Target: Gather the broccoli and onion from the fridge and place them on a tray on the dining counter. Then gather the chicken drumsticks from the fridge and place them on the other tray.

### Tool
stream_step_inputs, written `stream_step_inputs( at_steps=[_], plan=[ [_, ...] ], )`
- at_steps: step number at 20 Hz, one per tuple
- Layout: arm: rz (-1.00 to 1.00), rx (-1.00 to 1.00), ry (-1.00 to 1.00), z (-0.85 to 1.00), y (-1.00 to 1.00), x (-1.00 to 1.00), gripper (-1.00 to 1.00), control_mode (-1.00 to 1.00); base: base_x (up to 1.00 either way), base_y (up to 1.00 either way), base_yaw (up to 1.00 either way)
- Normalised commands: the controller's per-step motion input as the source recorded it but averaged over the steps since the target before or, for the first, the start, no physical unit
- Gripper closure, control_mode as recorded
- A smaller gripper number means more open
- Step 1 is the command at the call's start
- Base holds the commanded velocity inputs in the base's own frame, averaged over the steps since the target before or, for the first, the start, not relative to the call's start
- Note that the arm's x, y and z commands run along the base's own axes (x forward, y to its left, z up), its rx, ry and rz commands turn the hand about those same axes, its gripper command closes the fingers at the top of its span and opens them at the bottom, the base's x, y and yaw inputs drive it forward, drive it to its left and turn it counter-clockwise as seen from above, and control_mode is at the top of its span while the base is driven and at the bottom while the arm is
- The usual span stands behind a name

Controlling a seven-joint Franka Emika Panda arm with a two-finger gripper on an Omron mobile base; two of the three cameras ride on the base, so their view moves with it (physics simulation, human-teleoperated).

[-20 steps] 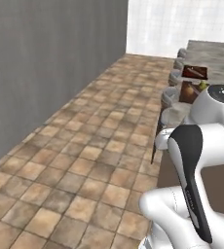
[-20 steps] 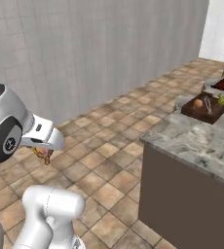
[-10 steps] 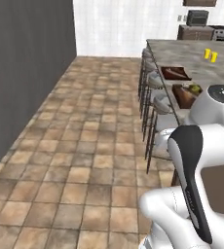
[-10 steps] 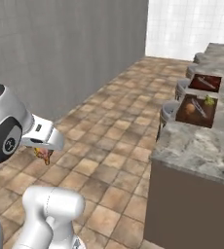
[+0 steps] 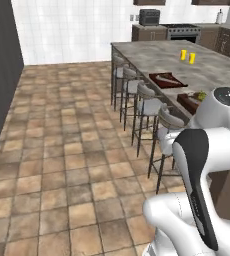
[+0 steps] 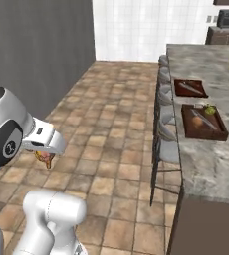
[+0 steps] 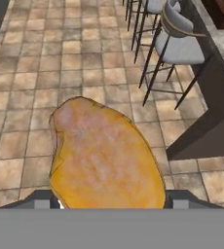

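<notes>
Your gripper (image 7: 111, 204) is clamped on a chicken drumstick (image 7: 106, 155), which spreads across the lower centre of the hand view above the tiled floor (image 7: 31, 73). In the right base view it hangs at left centre. On the dining counter (image 6: 211, 164) at right, the nearer tray (image 6: 204, 122) holds the onion (image 6: 198, 121) and broccoli (image 6: 209, 109). The farther tray (image 6: 190, 88) holds something I cannot make out.

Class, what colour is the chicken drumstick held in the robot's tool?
Golden orange, mottled paler: the chicken drumstick, clearest in the hand view.
</notes>
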Motion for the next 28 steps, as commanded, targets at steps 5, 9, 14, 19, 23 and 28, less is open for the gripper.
stream_step_inputs(
  at_steps=[5,9,14,19,23,28],
  plan=[
    [0.00,0.00,0.00,0.00,0.00,0.00,1.00,1.00,1.00,0.89,-0.55],
    [0.00,0.00,0.00,0.00,0.00,0.00,1.00,1.00,1.00,0.78,-0.61],
    [0.00,0.00,0.00,0.00,0.00,0.00,1.00,1.00,0.91,0.78,-0.63],
    [0.00,0.00,0.00,0.00,0.00,0.00,1.00,1.00,0.80,0.81,-0.62],
    [0.00,0.00,0.00,0.00,0.00,0.00,1.00,1.00,0.70,0.88,-0.60],
    [0.00,0.00,0.00,0.00,0.00,0.00,1.00,1.00,0.38,1.00,-0.52]
  ],
)
